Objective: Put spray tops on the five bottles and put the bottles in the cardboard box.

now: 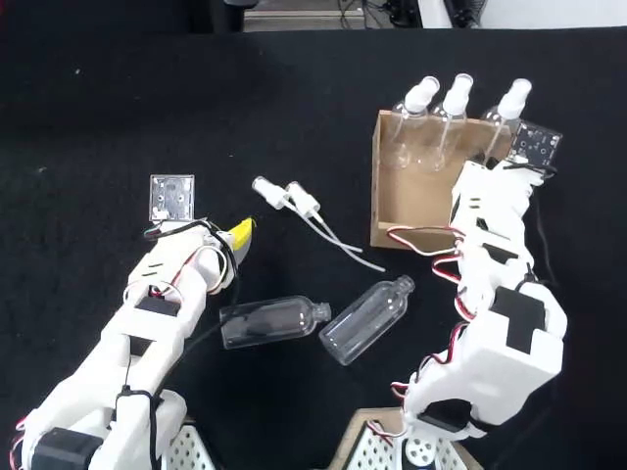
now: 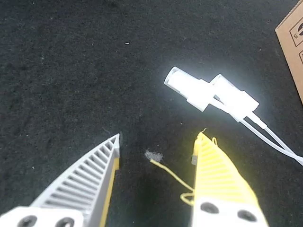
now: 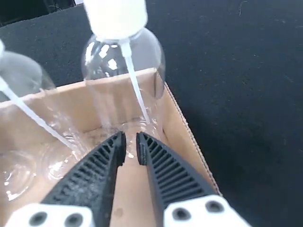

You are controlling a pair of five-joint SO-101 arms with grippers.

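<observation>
The left claw (image 2: 159, 136) hangs low over the black table (image 1: 98, 117), its grey finger and yellow finger spread wide apart with nothing between them. On the cloth in that gap, nearer the yellow finger, lies a speck of lint with a yellow thread (image 2: 168, 171) trailing toward it from that finger. Just ahead of the fingertips lie the two loose spray tops (image 2: 189, 90), side by side and touching, with their thin tubes running away from the claw toward the cardboard box (image 1: 377, 186). Beyond the tops, a corner of that box carries some small dark print that is too small to read. Back from the left claw, beside its arm, the two bare bottles (image 1: 272, 321) lie on their sides without tops, near each other; the farther one's neck points toward the box. The right claw (image 3: 131, 141) is down inside the box, its black fingers drawn nearly together with only a thin slit between them, gripping nothing. Straight ahead of its tips a capped bottle (image 3: 106, 61) stands upright in the box's far corner, against the wall. Two more capped bottles (image 1: 431, 127) stand off to one side of the claw along the same wall. No writing can be made out on any bottle.
</observation>
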